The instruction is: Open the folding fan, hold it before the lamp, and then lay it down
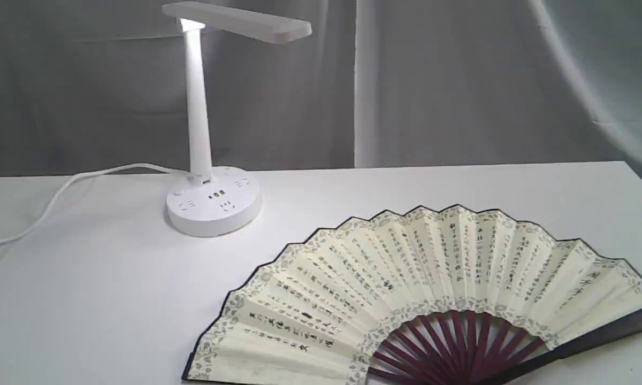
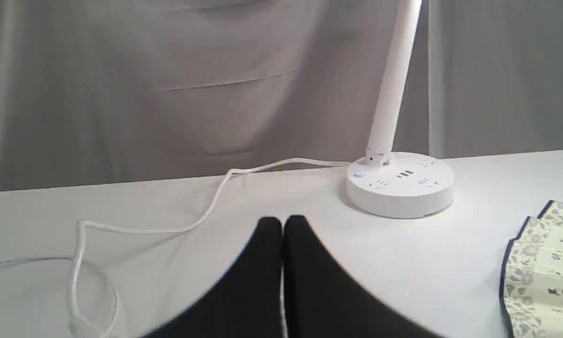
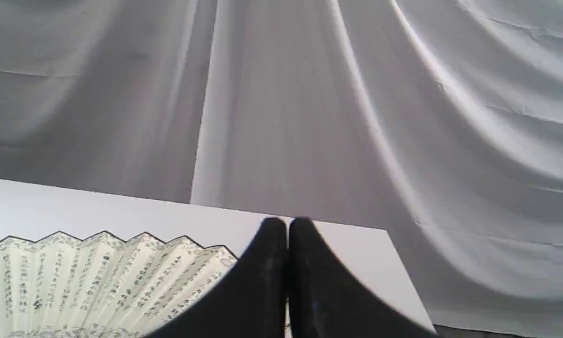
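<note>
Since the folding fan [image 1: 433,267] lies spread flat at near right, the right gripper [image 3: 287,224] sits closer than the left gripper [image 2: 282,223]; both pinched shut, empty.

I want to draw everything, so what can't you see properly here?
Exterior view: bottom edge cuts off the pivot of the cream paper folding fan with maroon ribs; its black writing is too small to read.
Left wrist view: the top edge cuts off the bar head of the white desk lamp.
Right wrist view: the black right end effector hides part of the fan.
</note>
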### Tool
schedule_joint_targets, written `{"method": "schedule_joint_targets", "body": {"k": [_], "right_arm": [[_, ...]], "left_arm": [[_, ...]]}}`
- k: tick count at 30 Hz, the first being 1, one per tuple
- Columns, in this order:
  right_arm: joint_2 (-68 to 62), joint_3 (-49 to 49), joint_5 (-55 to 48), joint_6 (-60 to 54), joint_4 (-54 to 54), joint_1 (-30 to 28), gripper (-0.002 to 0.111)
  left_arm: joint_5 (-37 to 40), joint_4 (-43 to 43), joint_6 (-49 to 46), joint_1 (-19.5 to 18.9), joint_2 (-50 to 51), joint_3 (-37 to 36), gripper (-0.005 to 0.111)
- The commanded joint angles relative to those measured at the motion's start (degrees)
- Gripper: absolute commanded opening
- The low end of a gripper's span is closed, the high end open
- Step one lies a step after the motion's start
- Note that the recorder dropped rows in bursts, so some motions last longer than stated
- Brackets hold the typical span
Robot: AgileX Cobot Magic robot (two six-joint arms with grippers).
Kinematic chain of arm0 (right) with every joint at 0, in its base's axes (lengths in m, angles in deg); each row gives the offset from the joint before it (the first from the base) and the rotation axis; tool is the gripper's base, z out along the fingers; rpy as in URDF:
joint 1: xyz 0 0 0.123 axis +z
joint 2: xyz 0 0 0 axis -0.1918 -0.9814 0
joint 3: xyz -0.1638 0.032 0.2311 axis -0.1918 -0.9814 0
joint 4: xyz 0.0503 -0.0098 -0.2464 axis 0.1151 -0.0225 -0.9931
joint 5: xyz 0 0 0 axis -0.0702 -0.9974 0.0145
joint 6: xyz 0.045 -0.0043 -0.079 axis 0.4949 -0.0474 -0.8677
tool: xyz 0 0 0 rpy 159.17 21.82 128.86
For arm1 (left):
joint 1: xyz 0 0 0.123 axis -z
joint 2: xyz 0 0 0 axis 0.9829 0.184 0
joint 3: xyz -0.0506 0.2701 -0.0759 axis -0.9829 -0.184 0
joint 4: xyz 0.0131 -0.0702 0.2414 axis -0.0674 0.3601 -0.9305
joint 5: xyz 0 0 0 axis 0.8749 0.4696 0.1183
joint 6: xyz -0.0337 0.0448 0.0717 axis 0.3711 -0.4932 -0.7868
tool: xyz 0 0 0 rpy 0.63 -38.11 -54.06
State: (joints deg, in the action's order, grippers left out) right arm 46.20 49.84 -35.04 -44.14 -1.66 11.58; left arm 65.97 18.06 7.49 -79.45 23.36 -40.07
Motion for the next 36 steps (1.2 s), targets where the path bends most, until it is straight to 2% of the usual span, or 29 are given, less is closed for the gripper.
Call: {"method": "schedule_joint_targets", "body": {"k": [1, 5, 7, 36], "right_arm": [[0.18, -4.10, 2.67, 0.23, 2.91, 0.12, 0.000], [0.18, -7.96, 5.08, 0.23, 6.77, 0.12, 0.000], [0.18, -7.96, 0.44, 0.02, 7.82, 0.12, 0.000], [0.18, -7.96, 0.53, -0.38, 8.03, 0.12, 0.000]], "left_arm": [[-0.39, 0.46, 1.30, 0.05, -0.14, -0.22, 0.000], [-0.40, 0.46, 1.43, 0.05, -0.14, -0.22, 0.000], [-0.03, 0.78, 1.41, 0.05, -0.14, -0.22, 0.000], [-0.17, 0.78, 0.93, 0.05, -0.14, -0.22, 0.000]]}}
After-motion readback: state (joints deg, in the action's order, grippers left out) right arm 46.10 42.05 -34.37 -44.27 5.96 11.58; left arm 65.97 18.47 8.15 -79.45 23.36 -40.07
